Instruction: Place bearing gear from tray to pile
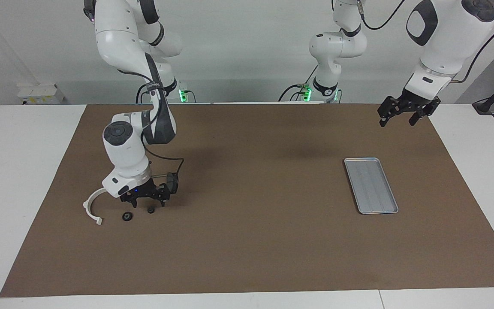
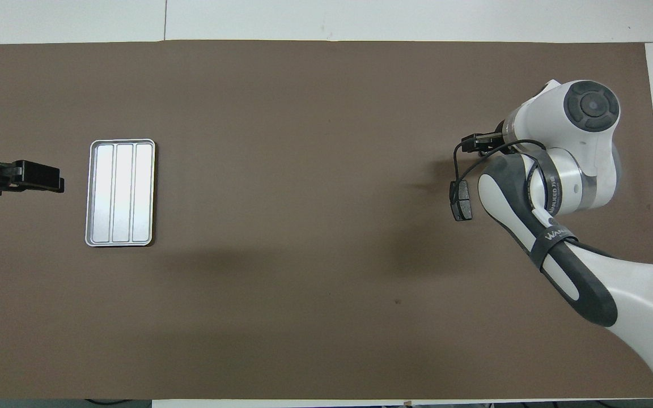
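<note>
Two small dark round parts lie on the brown mat (image 1: 247, 240) at the right arm's end of the worktop: one bearing gear (image 1: 150, 210) sits directly under the right tool (image 1: 146, 200), and a second gear (image 1: 127, 216) lies just beside it, toward the white half-ring bracket (image 1: 91, 206). The right tool hangs low over the first gear, its fingers spread and holding nothing, with a gap between the fingertips and the part. The bracket curves open on the mat close to the second gear, apart from it. A dark grey brake pad (image 1: 171, 182) rests a little nearer to the robots than the gears, close beside the right tool; in the overhead view the same pad (image 2: 462, 201) shows at the edge of the right arm's wrist, which covers the gears and the bracket. Toward the left arm's end of the worktop, well apart from the pile, the ribbed silver tray (image 1: 371, 185) lies flat with nothing in it. The left tool (image 1: 405, 115) waits raised in the air above the mat's edge, nearer the left arm's end than the tray, its fingers apart and nothing between them.
</note>
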Robot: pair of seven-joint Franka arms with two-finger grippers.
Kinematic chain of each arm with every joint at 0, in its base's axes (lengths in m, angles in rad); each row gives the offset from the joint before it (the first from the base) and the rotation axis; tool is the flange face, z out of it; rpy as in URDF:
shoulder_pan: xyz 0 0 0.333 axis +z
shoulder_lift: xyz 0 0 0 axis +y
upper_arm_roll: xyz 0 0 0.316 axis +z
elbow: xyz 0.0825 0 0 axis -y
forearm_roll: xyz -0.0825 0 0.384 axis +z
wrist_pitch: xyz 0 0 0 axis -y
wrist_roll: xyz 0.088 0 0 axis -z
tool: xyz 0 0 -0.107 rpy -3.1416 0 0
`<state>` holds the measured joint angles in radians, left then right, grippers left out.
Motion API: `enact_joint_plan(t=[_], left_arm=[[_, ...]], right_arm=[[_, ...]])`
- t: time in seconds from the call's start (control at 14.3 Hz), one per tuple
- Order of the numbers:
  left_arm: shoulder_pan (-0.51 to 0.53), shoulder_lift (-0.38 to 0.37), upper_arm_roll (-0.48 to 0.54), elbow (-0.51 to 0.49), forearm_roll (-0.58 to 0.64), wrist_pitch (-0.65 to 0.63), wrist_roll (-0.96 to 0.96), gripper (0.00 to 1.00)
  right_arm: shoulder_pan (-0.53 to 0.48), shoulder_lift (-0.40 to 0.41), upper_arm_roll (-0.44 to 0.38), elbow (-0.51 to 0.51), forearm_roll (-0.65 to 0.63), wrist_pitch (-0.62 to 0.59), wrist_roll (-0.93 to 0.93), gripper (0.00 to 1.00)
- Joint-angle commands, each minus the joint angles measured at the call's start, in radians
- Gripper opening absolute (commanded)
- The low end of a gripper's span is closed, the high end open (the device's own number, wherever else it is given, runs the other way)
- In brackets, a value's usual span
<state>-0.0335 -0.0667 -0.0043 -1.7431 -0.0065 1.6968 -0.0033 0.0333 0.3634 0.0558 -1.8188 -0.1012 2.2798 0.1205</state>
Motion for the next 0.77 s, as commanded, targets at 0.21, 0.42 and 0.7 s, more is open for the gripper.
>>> enact_joint_plan(t=[0.21, 0.42, 0.7], left_arm=[[0.000, -0.025, 0.003, -0.029, -0.015, 0.010, 0.008, 1.00], [0.000, -0.025, 0.003, -0.029, -0.017, 0.010, 0.008, 1.00], [0.000, -0.025, 0.003, -0.029, -0.016, 0.010, 0.008, 1.00]], right_arm=[[-0.006, -0.180, 0.035, 0.035, 0.021, -0.253, -0.028, 1.00], [-0.004, -0.274, 0.048, 0.035, 0.020, -0.357, -0.030, 1.00], [-0.009, -0.385, 0.053, 0.059, 0.101, -0.465, -0.030, 1.00]])
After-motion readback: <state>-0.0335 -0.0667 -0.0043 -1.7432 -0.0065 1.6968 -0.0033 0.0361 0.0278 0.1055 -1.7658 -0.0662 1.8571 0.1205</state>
